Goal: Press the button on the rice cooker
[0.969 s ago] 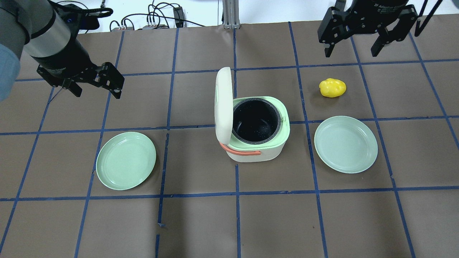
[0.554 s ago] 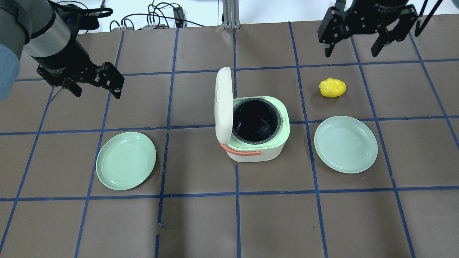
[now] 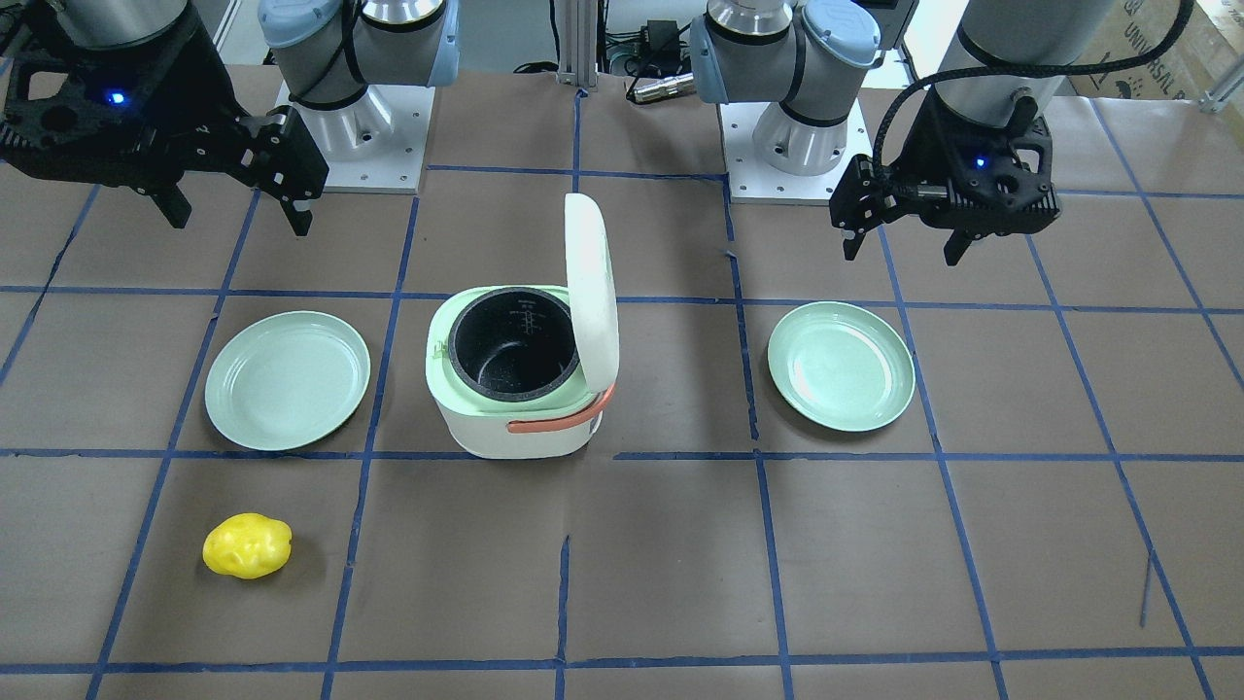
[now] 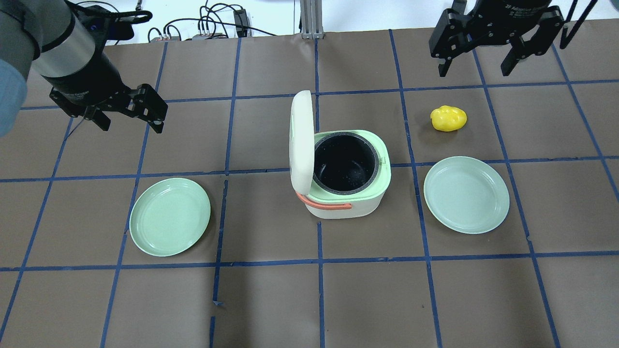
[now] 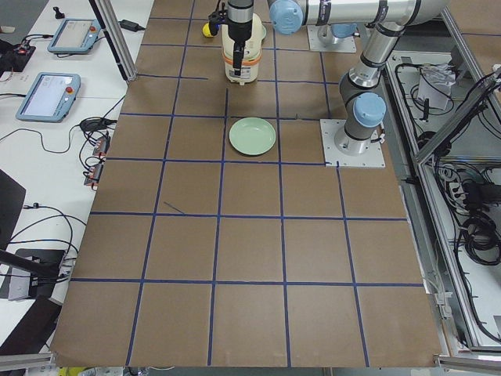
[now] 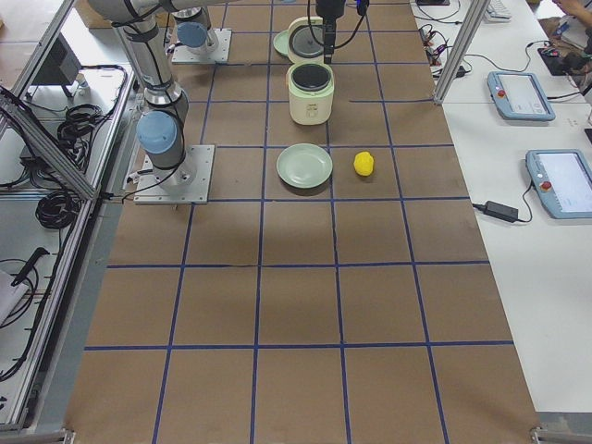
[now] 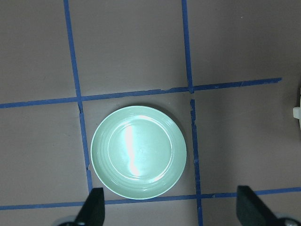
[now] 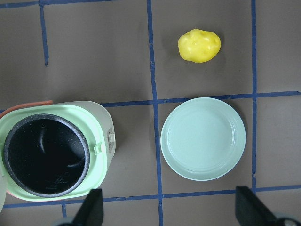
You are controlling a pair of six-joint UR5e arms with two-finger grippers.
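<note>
The rice cooker (image 4: 350, 193) stands mid-table, pale green and white with an orange handle. Its lid (image 4: 301, 140) stands open and upright, and the black inner pot (image 4: 345, 163) is empty. It also shows in the front view (image 3: 505, 389) and the right wrist view (image 8: 51, 150). Its button is not discernible. My left gripper (image 4: 130, 118) is open and empty, high over the table's left side. My right gripper (image 4: 474, 63) is open and empty at the far right, high over the table.
A green plate (image 4: 169, 216) lies left of the cooker and shows in the left wrist view (image 7: 138, 151). A second green plate (image 4: 466, 194) lies right of it. A yellow lumpy object (image 4: 449, 118) sits behind that plate. Cables lie beyond the far edge.
</note>
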